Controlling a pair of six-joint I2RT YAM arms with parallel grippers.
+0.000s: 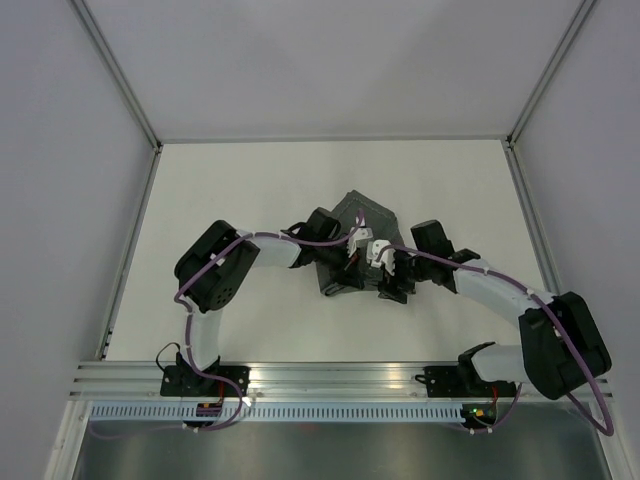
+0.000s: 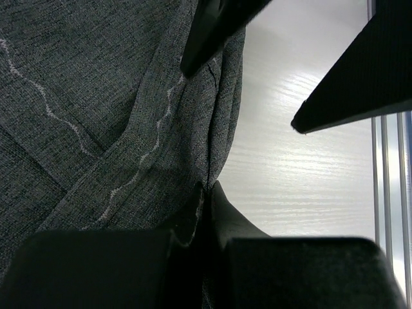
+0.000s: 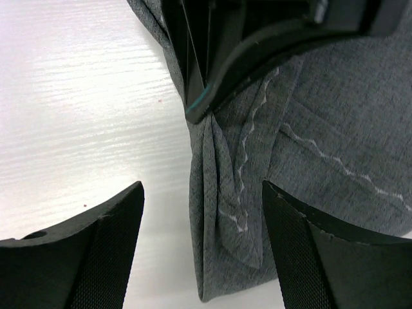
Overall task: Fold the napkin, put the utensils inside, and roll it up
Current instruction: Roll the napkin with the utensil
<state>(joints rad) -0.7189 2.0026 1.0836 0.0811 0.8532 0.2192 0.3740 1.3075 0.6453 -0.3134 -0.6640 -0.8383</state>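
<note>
The dark grey napkin [image 1: 366, 213] lies bunched into folds mid-table, with both grippers meeting over its near part. My left gripper [image 2: 207, 190] is shut on a folded edge of the napkin [image 2: 96, 96], whose pale stitched line runs beside the jaws. My right gripper [image 3: 203, 190] is open and straddles the rolled end of the napkin [image 3: 225, 219] without pinching it. The left gripper [image 3: 225, 58] shows just beyond it in the right wrist view. Two right fingers [image 2: 360, 90] cross the left wrist view. The utensils are hidden.
The white table [image 1: 250, 190] is bounded by grey walls at the back and sides. An aluminium rail [image 1: 330, 375] with both arm bases runs along the near edge. The arms [image 1: 215, 270] [image 1: 560, 340] bow outward on either side of the cloth.
</note>
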